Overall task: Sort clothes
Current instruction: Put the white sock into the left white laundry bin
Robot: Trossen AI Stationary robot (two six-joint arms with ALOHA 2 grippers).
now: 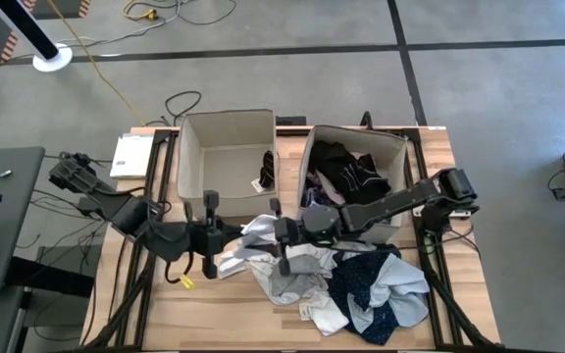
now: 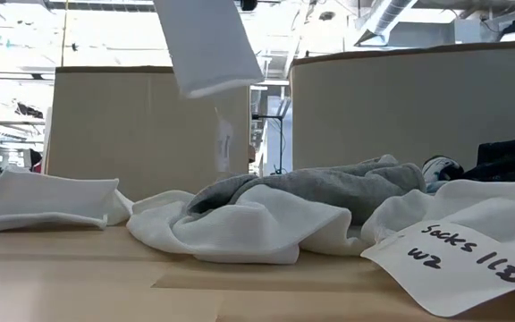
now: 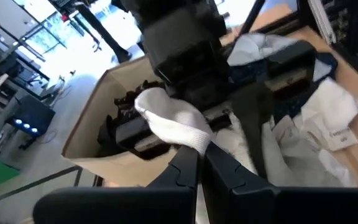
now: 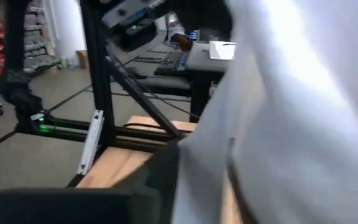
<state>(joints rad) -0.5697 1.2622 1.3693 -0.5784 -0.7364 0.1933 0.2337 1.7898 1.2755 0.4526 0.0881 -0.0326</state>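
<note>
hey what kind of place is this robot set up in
Probably a robotics lab or workshop, not a home. The wooden table stands on a bare concrete floor with loose cables trailing across it, and the low view shows exposed ceiling ducts overhead.

white cloth (image 2: 208,45) hanging at 12 o'clock | grey garment (image 2: 329,183) over white garment (image 2: 249,228) on worktop (image 2: 105,282), centre | flat white piece (image 2: 47,201) at 9 | label "Socks" (image 2: 459,259) at 4 | two beige boxes (image 2: 141,125) behind
</note>
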